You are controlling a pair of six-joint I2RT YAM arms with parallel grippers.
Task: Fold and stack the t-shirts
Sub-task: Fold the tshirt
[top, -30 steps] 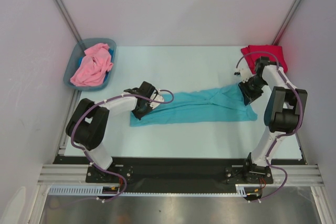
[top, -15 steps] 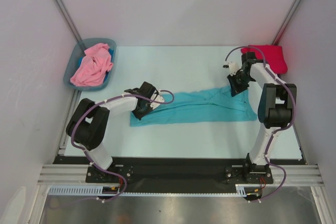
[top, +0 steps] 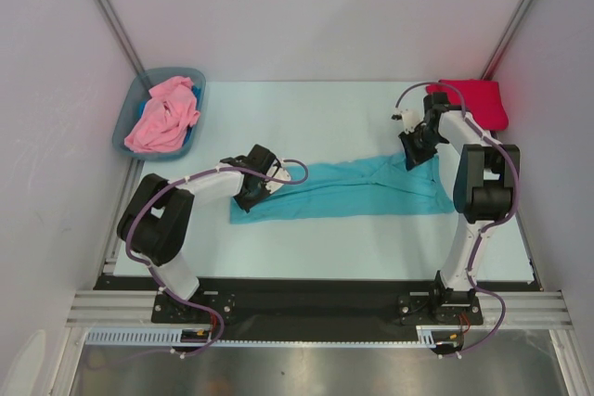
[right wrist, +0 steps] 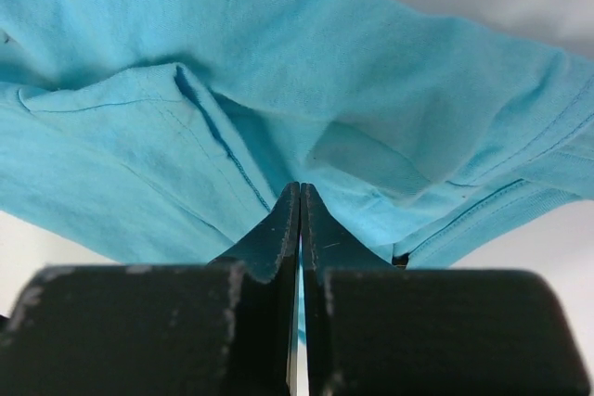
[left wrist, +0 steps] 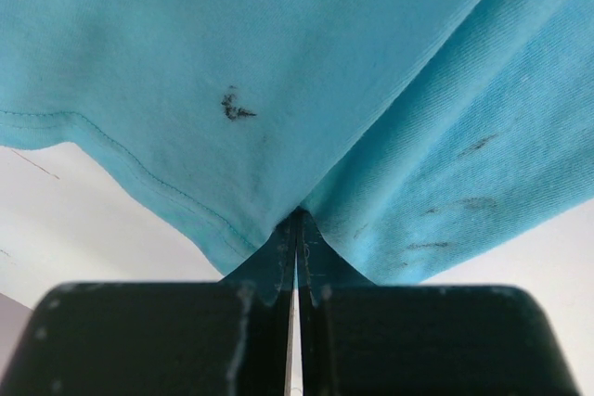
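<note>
Top external view: the pale, smooth tabletop [top: 325, 229] carries a teal t-shirt [top: 343, 190] drawn into a long, creased band across its middle, running from left of centre toward the right edge. A grey-blue plastic bin [top: 125, 123] at the far left corner holds a crumpled pink t-shirt [top: 162, 118]. A red t-shirt [top: 478, 99] lies neatly folded at the far right corner. The left end effector [top: 249, 199] is clamped on the band's left end, where hem stitching and dark smudges show. The right end effector [top: 411, 159] is shut and empty just above a fold of soft knit at its right end.
</note>
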